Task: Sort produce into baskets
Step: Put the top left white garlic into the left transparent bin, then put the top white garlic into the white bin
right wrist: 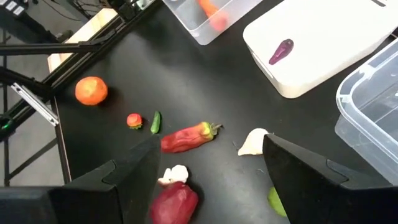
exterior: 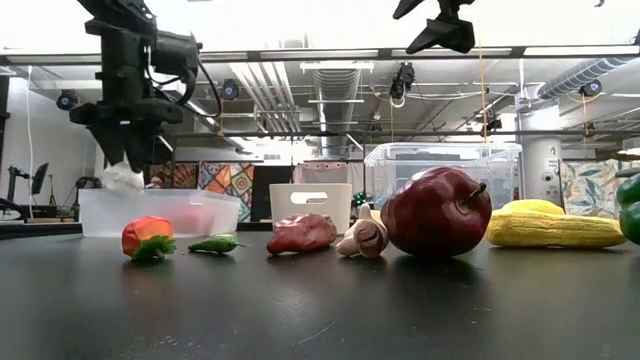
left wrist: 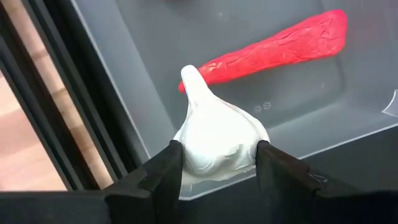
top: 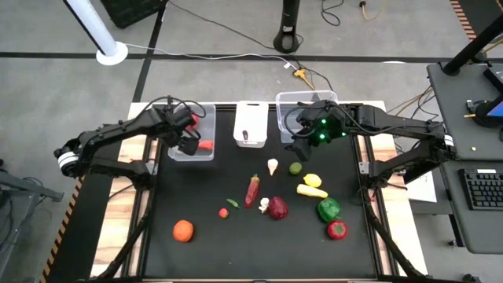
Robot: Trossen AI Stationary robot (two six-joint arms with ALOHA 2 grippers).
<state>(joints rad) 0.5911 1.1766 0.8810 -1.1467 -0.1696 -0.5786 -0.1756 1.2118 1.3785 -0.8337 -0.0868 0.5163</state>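
Observation:
My left gripper [top: 189, 144] is shut on a white garlic [left wrist: 217, 134] above the left clear tub [top: 191, 126], where a red chili-like piece [left wrist: 273, 46] lies on the floor. In the low view the garlic [exterior: 122, 178] hangs just above the tub's rim [exterior: 160, 195]. My right gripper [right wrist: 211, 143] is open and empty, raised near the wider clear tub [top: 306, 106]. The white tub [top: 251, 124] stands between the two clear tubs and holds a small purple piece [right wrist: 282, 51]. The other produce lies loose on the black table [top: 196, 189]. My left gripper pinches the garlic's wide bulb by its two sides [left wrist: 186, 146] between its two fingers. The fingers come from above, pointing down. The garlic is lifted clear over the tub, its pointed tip [left wrist: 189, 74] turned away from the gripper.
On the mat lie another garlic [top: 273, 166], a lime [top: 295, 167], a lemon [top: 313, 180], a yellow banana-like piece [top: 311, 191], a long red pepper [top: 252, 189], a dark red round piece [top: 278, 207], a green pepper [top: 328, 209], a red pepper [top: 336, 229] and an orange [top: 183, 229].

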